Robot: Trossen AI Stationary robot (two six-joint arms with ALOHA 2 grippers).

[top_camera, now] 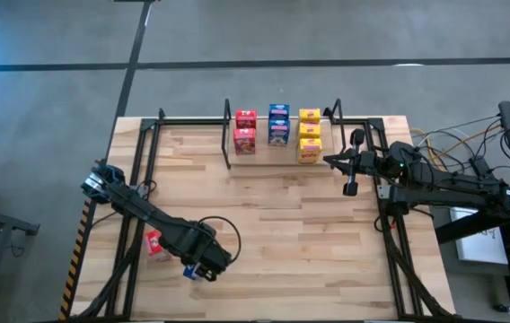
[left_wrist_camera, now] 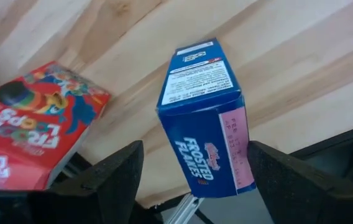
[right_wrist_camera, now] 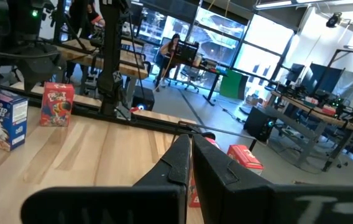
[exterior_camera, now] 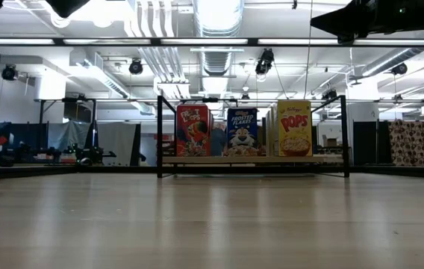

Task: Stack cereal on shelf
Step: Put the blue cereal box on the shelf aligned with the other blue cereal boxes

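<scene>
— Where's the left gripper [top_camera: 203, 267]?
— Low over the near part of the tabletop [top_camera: 282, 224], its fingers [left_wrist_camera: 117, 171] spread wide. A blue cereal box [left_wrist_camera: 204, 115] stands between them; whether the fingers touch it, I cannot tell.
— Anything else close to it?
— A red cereal box [left_wrist_camera: 30, 127] stands upright just beside the gripper, near the tabletop's edge.
— And the right gripper [top_camera: 351, 184]?
— Fingers pressed together, holding nothing. It hangs just beside the shelf [top_camera: 228, 148], at the end where the yellow boxes [top_camera: 309, 135] stand.
— What's on the shelf?
— Two red boxes [top_camera: 245, 130], two blue boxes [top_camera: 278, 124] and three yellow, upright in three rows, well away from the left gripper.
</scene>
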